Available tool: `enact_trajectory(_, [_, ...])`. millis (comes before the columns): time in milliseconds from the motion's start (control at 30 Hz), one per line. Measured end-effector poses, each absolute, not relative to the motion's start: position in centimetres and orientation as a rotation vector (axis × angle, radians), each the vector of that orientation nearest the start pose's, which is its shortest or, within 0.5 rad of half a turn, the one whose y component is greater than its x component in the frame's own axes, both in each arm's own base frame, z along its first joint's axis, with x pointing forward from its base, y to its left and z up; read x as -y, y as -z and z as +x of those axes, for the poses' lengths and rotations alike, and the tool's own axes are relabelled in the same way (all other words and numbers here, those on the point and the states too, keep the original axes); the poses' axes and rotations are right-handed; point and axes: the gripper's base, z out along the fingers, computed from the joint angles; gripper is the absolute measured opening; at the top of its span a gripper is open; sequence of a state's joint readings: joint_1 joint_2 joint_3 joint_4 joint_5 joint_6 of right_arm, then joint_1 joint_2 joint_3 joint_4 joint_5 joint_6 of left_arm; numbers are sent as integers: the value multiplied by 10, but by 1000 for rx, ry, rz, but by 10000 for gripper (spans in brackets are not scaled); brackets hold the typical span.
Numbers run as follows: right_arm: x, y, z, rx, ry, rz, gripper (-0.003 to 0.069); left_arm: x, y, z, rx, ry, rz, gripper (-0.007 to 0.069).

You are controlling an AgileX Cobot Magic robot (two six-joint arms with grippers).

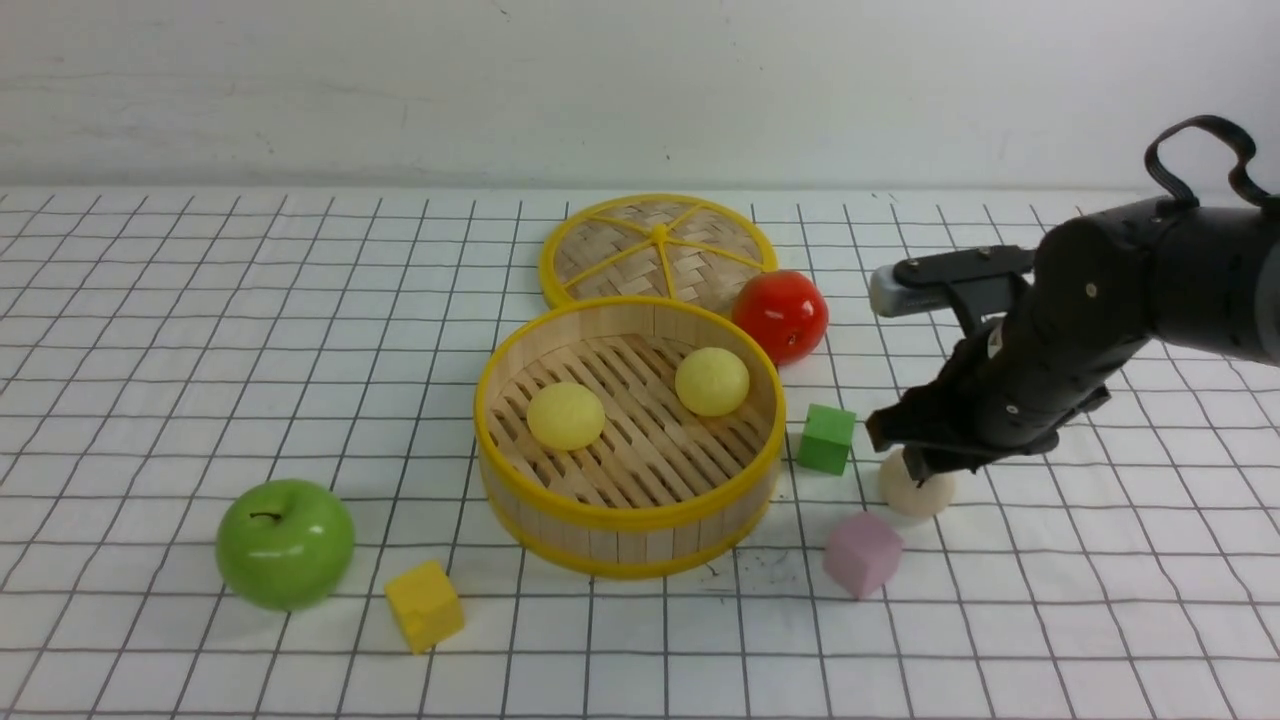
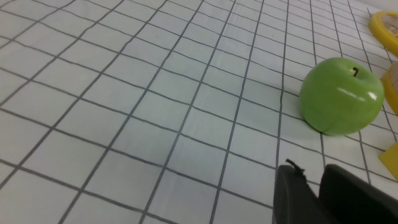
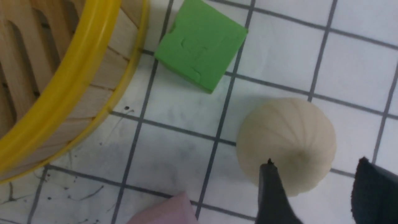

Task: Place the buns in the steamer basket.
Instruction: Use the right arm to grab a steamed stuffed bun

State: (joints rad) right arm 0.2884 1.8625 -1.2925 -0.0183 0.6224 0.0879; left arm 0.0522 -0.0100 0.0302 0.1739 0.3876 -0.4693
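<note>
**Operator:** Where are my buns?

**Spotter:** Two are already in your steamer basket (image 1: 625, 520). The nearer yellow bun (image 1: 566, 416) lies on the left of the slatted floor and the farther yellow bun (image 1: 712, 381) toward the right, apart from each other. The beige bun (image 3: 286, 137) is on the gridded table (image 1: 150, 400), outside the basket to its right. It is near the green cube (image 1: 826, 438) and the pink cube (image 1: 862, 553) and touches neither.

**Operator:** And my right gripper?

**Spotter:** Your right gripper (image 3: 315, 168) is low over the beige bun with its jaws wide apart. I cannot tell whether a finger touches the bun.

**Operator:** The left one?

**Spotter:** Your left gripper (image 2: 312, 174) hangs over bare grid near the green apple (image 2: 340, 96), its fingers a narrow slit apart with nothing between them.

**Operator:** Anything crowding the basket?

**Spotter:** The woven lid (image 1: 657, 250) lies flat behind it, and the red apple (image 1: 781, 315) is just beside its far right rim. The yellow cube (image 1: 424, 605) is at your front left.
</note>
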Motion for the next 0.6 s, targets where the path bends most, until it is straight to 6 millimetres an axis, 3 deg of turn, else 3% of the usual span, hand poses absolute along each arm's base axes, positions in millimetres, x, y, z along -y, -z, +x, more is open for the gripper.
enact_trajectory(300, [-113, -193, 386, -2633, -132, -160, 279, -9, -169, 52, -1848, 113, -382, 146])
enact_trajectory(600, [-112, -188, 384, -2668, -122, -156, 183, -9, -169, 52, -1848, 113, -382, 160])
